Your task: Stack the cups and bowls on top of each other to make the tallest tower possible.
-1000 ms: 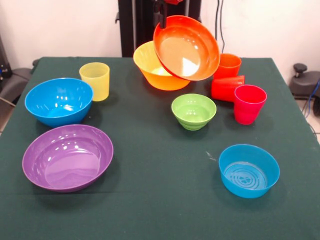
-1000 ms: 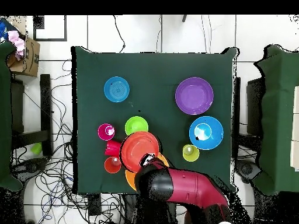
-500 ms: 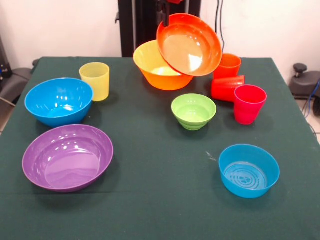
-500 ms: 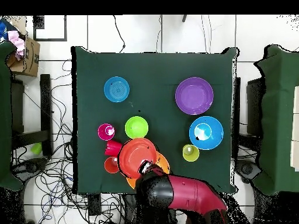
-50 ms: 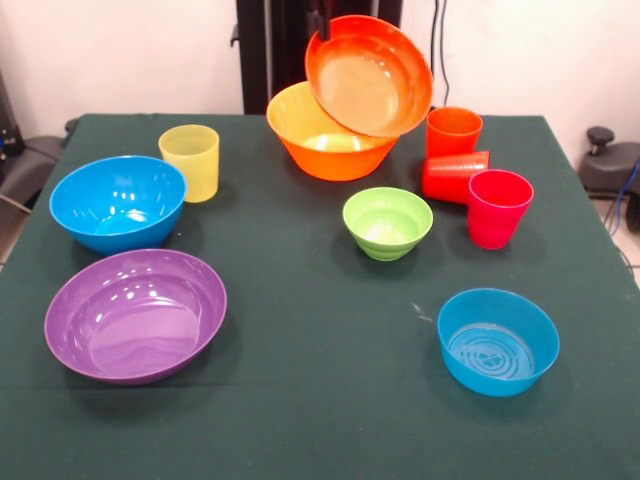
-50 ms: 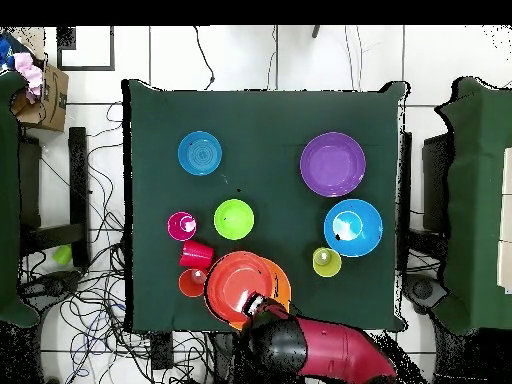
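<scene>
— How is the claw (image 6: 254,303) set?
— It is clenched on the rim of the orange-red bowl (image 5: 368,76), which is held tilted above the yellow-orange bowl (image 5: 330,135), probably for nesting there.
— And the rest?
— The other bowls and cups are spread over the desk (image 5: 320,400), none stacked; the red cup (image 5: 455,176) lies sideways.
— What differs between views?
— The tilt is shown only from the front; the overlap of the two bowls is shown overhead.

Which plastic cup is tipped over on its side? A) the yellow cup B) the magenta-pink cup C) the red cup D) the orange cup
C: the red plastic cup lies on its side between the upright orange plastic cup and the upright magenta-pink plastic cup; the yellow plastic cup stands upright too.
</scene>
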Robot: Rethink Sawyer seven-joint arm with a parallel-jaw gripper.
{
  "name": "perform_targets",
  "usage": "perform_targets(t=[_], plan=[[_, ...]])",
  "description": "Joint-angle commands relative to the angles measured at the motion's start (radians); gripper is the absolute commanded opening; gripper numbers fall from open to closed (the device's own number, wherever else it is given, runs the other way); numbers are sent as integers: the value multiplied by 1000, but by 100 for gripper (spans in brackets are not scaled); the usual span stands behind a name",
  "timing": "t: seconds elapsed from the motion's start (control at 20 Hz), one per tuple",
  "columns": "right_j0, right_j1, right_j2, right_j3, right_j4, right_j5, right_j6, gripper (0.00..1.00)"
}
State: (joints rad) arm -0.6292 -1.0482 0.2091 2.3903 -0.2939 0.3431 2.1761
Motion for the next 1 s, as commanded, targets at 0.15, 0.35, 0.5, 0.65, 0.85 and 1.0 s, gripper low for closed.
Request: perform_targets(t=[0.15, 0.35, 0.5, 0.65, 0.85, 1.0], plan=[[-76, 72, 95, 73, -150, -93, -83, 0], [-72, 93, 91, 72, -194, -117, -47, 0], [-47, 145, 55, 35, -240, -155, -16, 0], [-45, 166, 48, 18, -263, -160, -5, 0], [-22, 165, 52, 15, -256, -172, 26, 0], [-16, 147, 67, 13, -238, -161, 32, 0]])
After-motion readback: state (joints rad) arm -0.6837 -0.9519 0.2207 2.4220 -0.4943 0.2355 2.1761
